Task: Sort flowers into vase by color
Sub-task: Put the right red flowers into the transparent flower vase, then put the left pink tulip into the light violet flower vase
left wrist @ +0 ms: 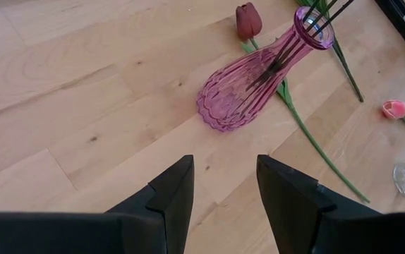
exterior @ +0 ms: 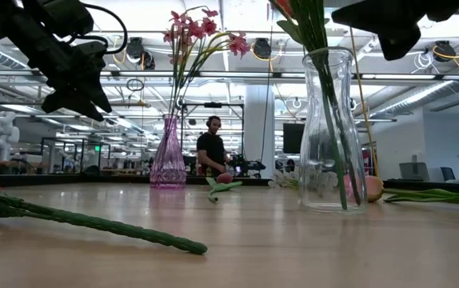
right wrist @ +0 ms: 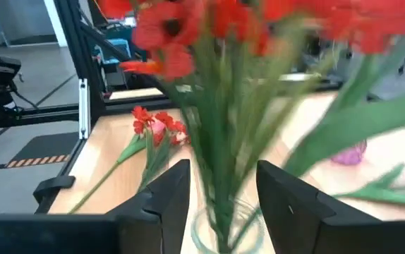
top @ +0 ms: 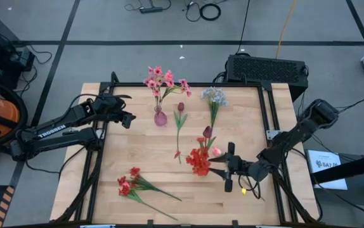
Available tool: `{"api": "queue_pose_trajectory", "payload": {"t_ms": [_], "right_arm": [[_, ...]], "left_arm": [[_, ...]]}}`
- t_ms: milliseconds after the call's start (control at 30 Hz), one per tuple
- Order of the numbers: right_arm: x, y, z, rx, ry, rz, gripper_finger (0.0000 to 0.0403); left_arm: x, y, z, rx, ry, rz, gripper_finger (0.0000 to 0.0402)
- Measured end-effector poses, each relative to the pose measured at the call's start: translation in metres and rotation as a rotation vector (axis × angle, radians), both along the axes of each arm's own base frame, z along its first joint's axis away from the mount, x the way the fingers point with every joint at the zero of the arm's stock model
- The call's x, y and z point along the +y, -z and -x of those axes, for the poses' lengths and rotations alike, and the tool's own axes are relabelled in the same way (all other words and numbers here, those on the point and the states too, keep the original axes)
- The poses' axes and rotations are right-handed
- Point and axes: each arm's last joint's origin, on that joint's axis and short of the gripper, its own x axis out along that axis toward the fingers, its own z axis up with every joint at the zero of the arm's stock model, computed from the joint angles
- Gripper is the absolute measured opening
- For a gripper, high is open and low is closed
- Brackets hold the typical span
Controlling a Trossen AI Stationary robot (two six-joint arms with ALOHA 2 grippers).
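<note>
Facing the clear vase [top: 202, 166] of red flowers [top: 199, 159] mid-tabletop, the right gripper [top: 226, 166] has jaws released, seemingly empty; back out level, avoiding stems. Left gripper [top: 130, 119] waits, jaws released.

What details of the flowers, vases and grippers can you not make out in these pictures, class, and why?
- Clear vase: hidden under the red flowers in the high view.
- Red flower heads: cut off by the top edge in the low view; blurred in the right wrist view.
- Right gripper: only a dark shape in the low view, partly cropped.
- Pink bud: too small for detail in the high view.
</note>
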Motion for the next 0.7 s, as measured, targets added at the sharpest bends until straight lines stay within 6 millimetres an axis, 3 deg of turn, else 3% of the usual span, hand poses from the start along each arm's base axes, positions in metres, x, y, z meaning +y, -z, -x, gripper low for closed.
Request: {"api": "queue_pose_trajectory", "payload": {"t_ms": [367, 700], "right_arm": [[-0.023, -0.006, 0.036, 0.275, -0.049, -0.341, 0.0153], [-0.052, 0.012, 0.064, 0.634, 0.218, -0.692, 0.0094]], "left_arm": [[0.000, 0.000, 0.000, 0.000, 0.000, 0.000, 0.0161], [0.000, 0.000, 0.000, 0.000, 0.000, 0.000, 0.0161]]}}
